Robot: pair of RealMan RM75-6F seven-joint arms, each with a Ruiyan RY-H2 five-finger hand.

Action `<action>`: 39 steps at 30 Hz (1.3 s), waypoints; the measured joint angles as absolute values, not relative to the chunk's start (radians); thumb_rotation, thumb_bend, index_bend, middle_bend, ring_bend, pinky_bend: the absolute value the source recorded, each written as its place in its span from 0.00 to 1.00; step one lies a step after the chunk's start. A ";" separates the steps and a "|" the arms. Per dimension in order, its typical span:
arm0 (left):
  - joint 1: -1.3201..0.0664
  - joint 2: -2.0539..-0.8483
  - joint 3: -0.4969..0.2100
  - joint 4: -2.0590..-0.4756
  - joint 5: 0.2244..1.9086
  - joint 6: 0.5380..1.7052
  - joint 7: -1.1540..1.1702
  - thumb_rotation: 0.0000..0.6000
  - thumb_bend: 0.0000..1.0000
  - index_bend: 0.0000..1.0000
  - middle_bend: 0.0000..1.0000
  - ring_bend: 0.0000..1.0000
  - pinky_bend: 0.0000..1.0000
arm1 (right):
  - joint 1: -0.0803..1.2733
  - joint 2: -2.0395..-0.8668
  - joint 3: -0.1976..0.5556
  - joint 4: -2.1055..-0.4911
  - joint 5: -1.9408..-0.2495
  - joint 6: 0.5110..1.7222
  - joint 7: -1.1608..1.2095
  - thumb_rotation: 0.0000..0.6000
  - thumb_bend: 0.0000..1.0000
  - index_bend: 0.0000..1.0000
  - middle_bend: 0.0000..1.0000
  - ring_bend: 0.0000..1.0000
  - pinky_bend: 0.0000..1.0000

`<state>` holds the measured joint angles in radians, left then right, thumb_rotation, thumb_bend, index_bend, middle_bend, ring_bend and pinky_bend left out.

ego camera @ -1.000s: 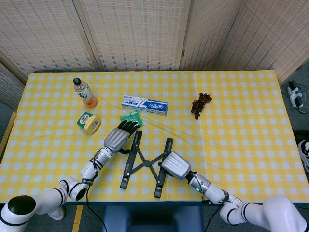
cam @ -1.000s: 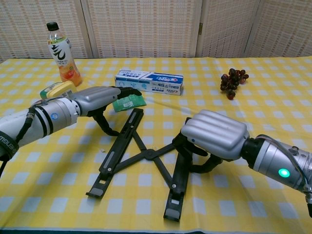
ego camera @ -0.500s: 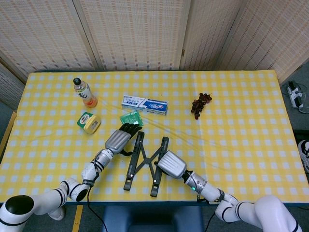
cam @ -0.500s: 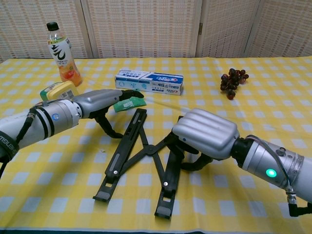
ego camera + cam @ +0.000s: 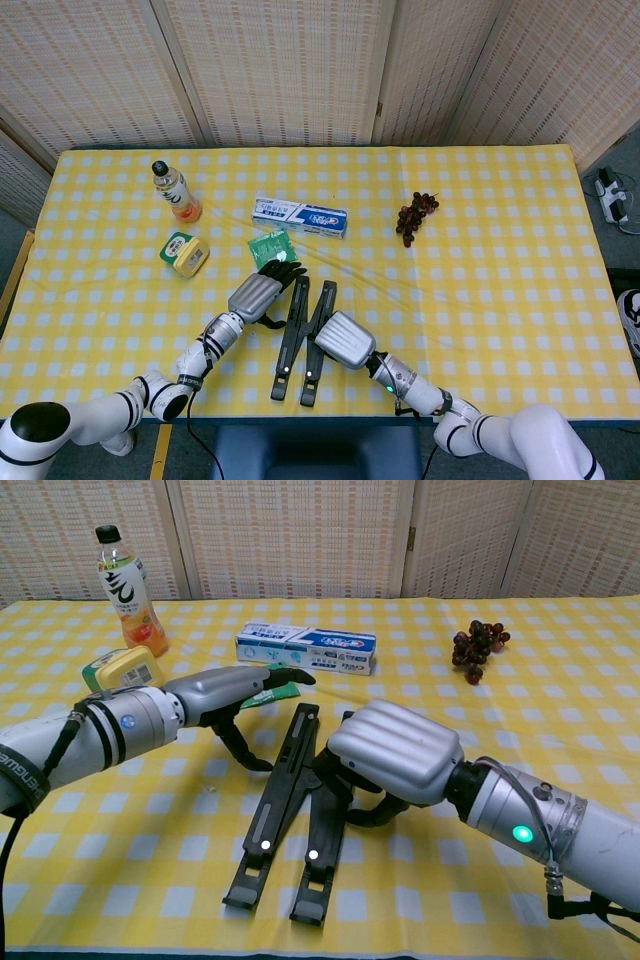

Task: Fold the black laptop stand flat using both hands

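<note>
The black laptop stand lies near the table's front edge, its two rails almost parallel and close together. My left hand rests against the outer side of the left rail, with its fingers stretched past the rail's far end and its thumb down beside it. My right hand has its fingers curled over the right rail and grips it from the right side. The hand's shell hides the middle of that rail.
A green packet lies just beyond my left fingertips. Further back are a toothpaste box, a drink bottle, a yellow-green tub and grapes.
Both hands have moved toward each other. The stand's rails went from a wide X spread to nearly side by side.
</note>
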<state>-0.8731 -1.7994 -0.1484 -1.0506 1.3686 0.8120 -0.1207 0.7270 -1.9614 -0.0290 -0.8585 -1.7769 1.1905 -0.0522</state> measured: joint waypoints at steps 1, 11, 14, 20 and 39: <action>-0.873 -1.800 -0.149 -1.054 1.367 0.811 -0.119 1.00 0.19 0.01 0.06 0.00 0.01 | 0.728 -1.963 -0.030 -0.856 -1.777 1.190 -0.051 1.00 0.26 0.71 0.86 0.90 0.86; -0.862 -1.767 -0.157 -1.081 1.351 0.826 -0.099 1.00 0.19 0.00 0.04 0.00 0.00 | 0.735 -1.926 -0.039 -0.911 -1.775 1.182 -0.039 1.00 0.26 0.43 0.58 0.66 0.66; -0.846 -1.731 -0.163 -1.109 1.342 0.847 -0.101 1.00 0.19 0.00 0.04 0.00 0.00 | 0.752 -1.866 -0.039 -1.003 -1.770 1.149 -0.046 1.00 0.26 0.29 0.42 0.52 0.48; -0.809 -1.655 -0.178 -1.168 1.324 0.887 -0.116 1.00 0.19 0.00 0.03 0.00 0.00 | 0.818 -1.718 -0.016 -1.242 -1.715 0.967 -0.088 1.00 0.26 0.14 0.23 0.30 0.24; -0.745 -1.557 -0.175 -1.231 1.301 0.921 -0.176 1.00 0.19 0.00 0.02 0.00 0.00 | 1.037 -1.617 0.079 -1.415 -1.441 0.557 -0.381 1.00 0.26 0.09 0.09 0.11 0.04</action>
<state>-0.7447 -1.5573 -0.1745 -1.2314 1.3005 0.9206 -0.1763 1.0367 -1.6168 0.0789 -1.4152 -1.4406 0.5571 -0.3810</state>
